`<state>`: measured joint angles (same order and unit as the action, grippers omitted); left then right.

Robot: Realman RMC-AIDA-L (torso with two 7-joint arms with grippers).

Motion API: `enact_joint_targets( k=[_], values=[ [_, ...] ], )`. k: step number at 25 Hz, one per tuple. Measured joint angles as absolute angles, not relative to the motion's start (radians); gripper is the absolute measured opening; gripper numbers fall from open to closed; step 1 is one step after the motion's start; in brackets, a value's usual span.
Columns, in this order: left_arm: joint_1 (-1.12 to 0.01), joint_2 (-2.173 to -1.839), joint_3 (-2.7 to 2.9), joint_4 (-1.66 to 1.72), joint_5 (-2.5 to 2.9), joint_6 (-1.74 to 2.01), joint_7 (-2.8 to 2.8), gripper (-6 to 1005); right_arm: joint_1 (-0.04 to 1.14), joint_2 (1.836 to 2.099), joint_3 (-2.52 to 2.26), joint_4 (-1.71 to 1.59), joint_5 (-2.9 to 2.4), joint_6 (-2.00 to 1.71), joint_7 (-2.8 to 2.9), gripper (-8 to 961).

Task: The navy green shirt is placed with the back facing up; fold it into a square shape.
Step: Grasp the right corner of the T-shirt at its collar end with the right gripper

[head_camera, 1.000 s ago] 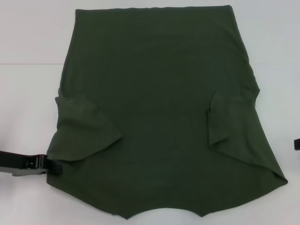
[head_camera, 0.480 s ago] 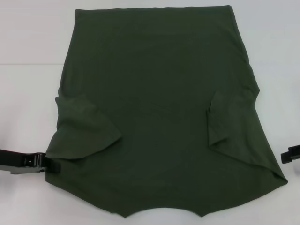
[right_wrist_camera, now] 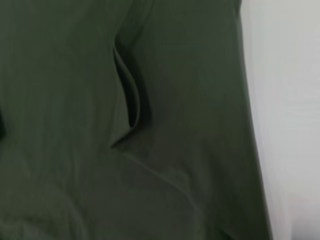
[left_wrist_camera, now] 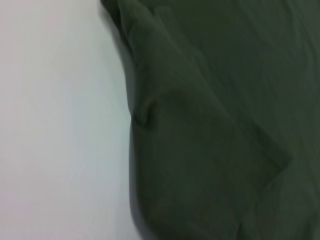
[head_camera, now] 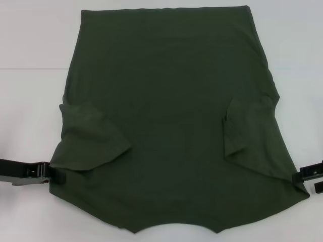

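Green cotton, the navy green shirt point(head_camera: 171, 116), lies flat on your white desk point(head_camera: 30, 35), both sleeves already tucked inward, body folds still ahead. Your left gripper point(head_camera: 53, 174) and right gripper point(head_camera: 309, 176) sit at its near corners; the left one's fingers grasp cloth, the right one's are open.

Light: bright, even, from overhead
Shadows: faint, at shirt point(head_camera: 171, 116) edges
Focus: head view sharp; wrist views soft
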<state>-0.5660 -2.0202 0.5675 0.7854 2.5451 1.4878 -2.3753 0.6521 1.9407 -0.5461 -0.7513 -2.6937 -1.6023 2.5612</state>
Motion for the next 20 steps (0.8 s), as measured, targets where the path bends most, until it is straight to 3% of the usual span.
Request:
enact_joint_targets(
  k=[20],
  values=[
    [-0.566,-2.024,0.566,0.785,2.540,1.485,-2.379,49,0.648,1.957,-0.572,-0.750,-2.701,-1.581,2.530,863]
  ],
)
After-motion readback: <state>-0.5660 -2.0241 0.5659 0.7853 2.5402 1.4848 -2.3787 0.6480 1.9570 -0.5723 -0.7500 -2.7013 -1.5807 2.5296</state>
